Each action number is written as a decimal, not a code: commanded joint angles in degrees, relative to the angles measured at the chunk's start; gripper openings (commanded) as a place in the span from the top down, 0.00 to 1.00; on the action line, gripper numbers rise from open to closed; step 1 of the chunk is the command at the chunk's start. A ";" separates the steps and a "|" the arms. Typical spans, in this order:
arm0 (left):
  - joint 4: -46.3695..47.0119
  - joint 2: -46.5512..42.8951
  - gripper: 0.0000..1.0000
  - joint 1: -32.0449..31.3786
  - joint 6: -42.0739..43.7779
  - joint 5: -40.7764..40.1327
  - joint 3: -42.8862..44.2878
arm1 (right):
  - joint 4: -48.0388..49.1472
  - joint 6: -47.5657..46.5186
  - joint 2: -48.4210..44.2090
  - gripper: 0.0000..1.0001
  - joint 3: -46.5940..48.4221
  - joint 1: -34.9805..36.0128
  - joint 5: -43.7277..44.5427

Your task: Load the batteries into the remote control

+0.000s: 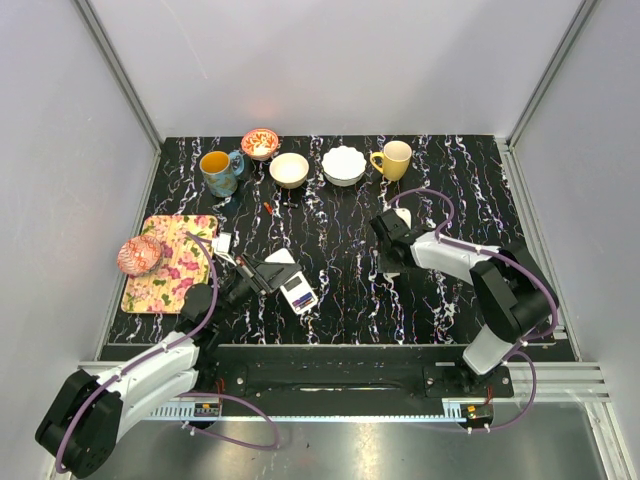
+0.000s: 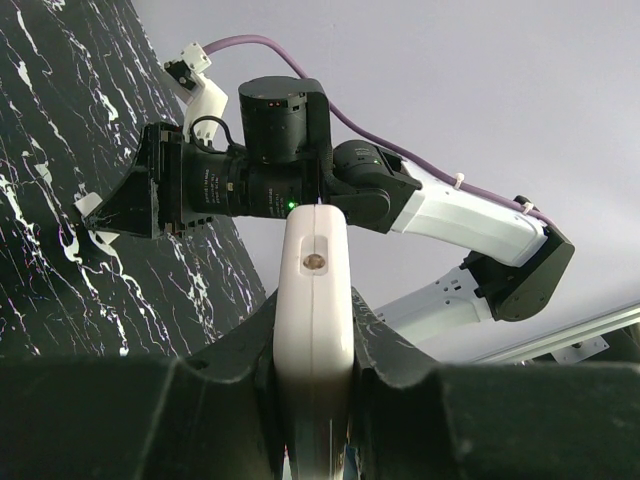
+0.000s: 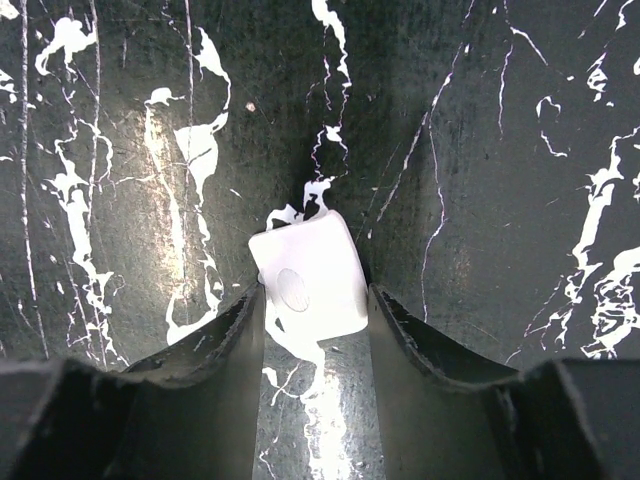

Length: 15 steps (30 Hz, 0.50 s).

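White plastic, hard, light and a bit slippery: the remote control [image 1: 297, 290] is at the worktop's [image 1: 345, 262] front left. The left pincer [image 2: 312, 335] pinches its broad faces, a good place to hold. The right pincer [image 3: 315, 300] pinches a small white block [image 3: 305, 272].

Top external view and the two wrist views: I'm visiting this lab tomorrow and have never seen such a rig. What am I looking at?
You are seeing two robot arms bolted at a table's near edge. The top view looks down from above and behind them. Each wrist view comes from a camera on one arm, looking along its own tool. The left tool clamps the remote control, seen edge-on in its wrist view. The right tool appears closed on a small white piece, down at the black marbled table. At the far side stand a blue mug, red bowl, cream bowl, white bowl and yellow mug. At the left, a floral tray holds a pink dish.
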 commanded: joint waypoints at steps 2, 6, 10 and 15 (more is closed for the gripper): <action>3.99 -0.08 1.00 0.20 0.37 0.38 0.38 | -1.54 4.44 0.16 0.57 0.12 -0.26 -2.52; 3.90 -0.43 1.00 0.28 0.28 0.29 0.56 | -2.16 12.52 -0.27 0.69 -0.67 -0.43 -4.27; 3.81 -0.87 1.00 0.28 0.11 0.12 0.38 | 0.47 26.46 -3.25 0.71 -3.74 -0.61 -5.06; 3.11 -1.84 1.00 0.20 -0.42 -0.59 -0.32 | 4.52 41.59 -4.32 0.78 -7.26 -0.61 -7.44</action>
